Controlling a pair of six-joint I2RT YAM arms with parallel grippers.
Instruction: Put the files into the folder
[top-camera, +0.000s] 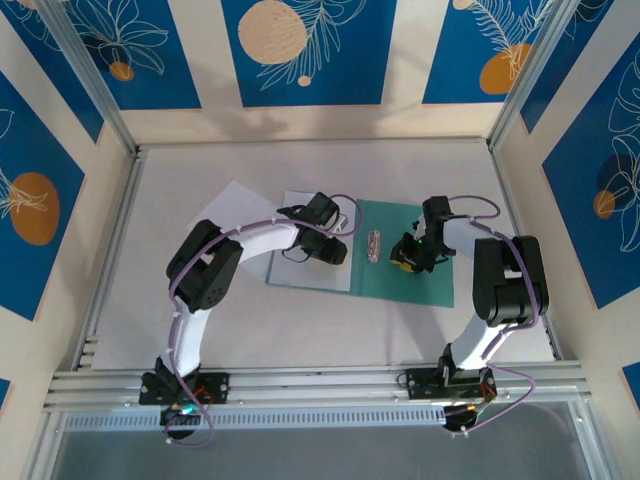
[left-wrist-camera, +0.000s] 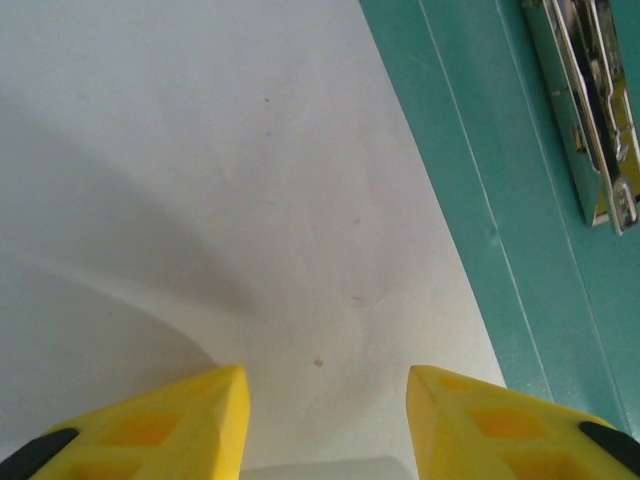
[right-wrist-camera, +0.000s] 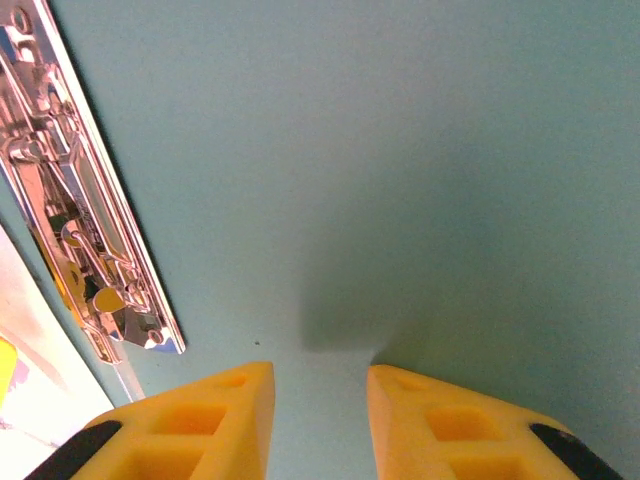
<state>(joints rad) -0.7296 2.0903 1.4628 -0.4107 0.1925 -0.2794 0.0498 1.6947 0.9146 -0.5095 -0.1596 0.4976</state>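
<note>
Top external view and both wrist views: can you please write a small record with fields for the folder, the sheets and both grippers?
folder: thin teal-green card folder, lying open and flat
clip: silver metal clip, inside, beside the hinge
sheet one: plain white paper sheet, covering the folder's left leaf
sheet two: second white paper sheet, left of the folder, partly behind the left arm
left gripper: open, over sheet one
right gripper: open, over the bare right leaf
</note>
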